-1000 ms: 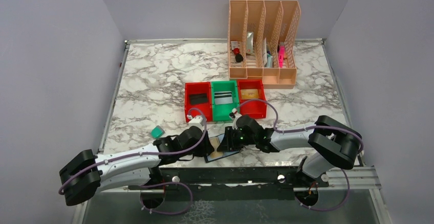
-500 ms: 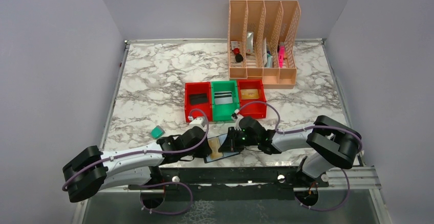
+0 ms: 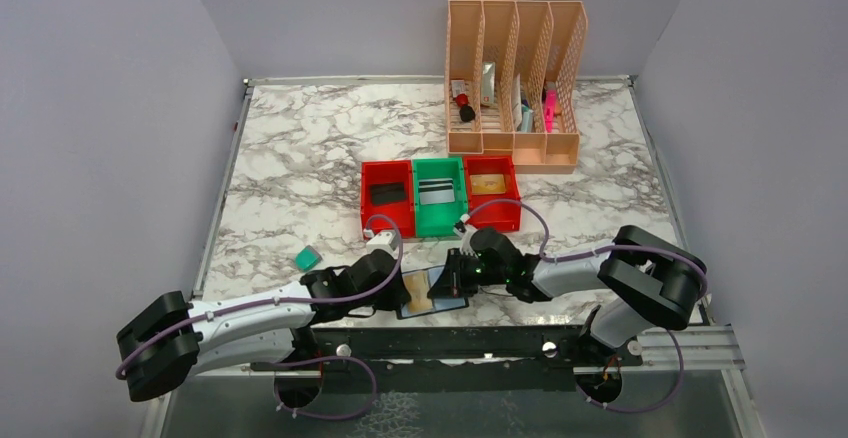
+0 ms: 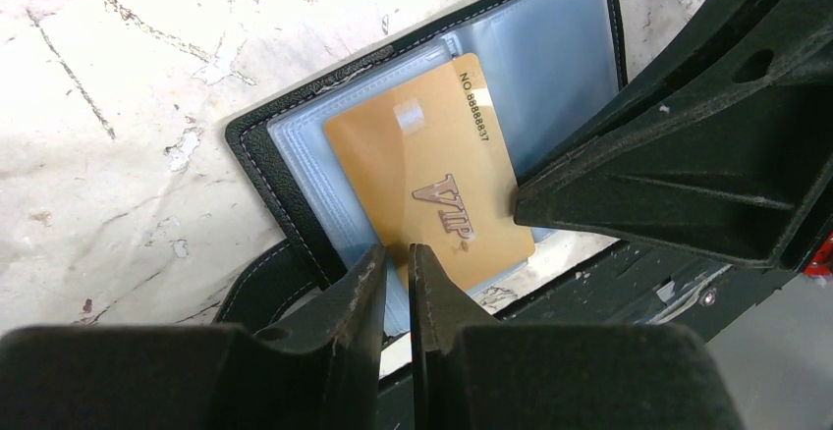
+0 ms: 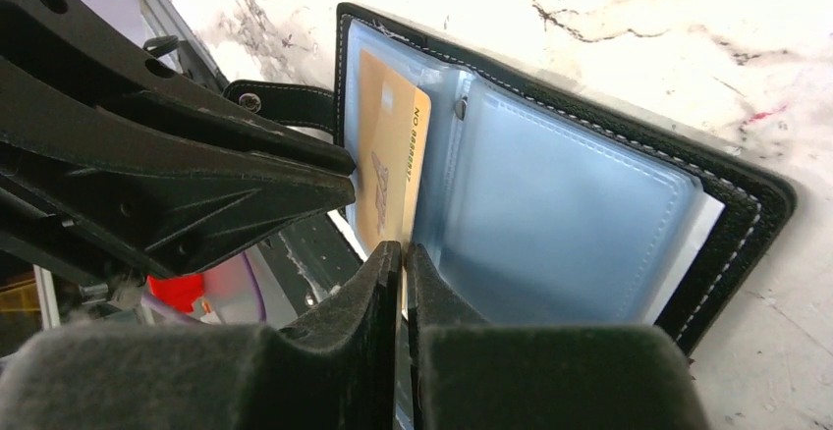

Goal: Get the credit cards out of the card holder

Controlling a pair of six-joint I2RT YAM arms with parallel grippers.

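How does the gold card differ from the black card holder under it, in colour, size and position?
The gold card is printed with "VIP" and a number; the card holder is black with pale stitching and blue-grey pockets. The gold card is smaller, covering only one half of the card holder. The card holder lies open on the table; the gold card rests on its inside. Both are flat rectangles.
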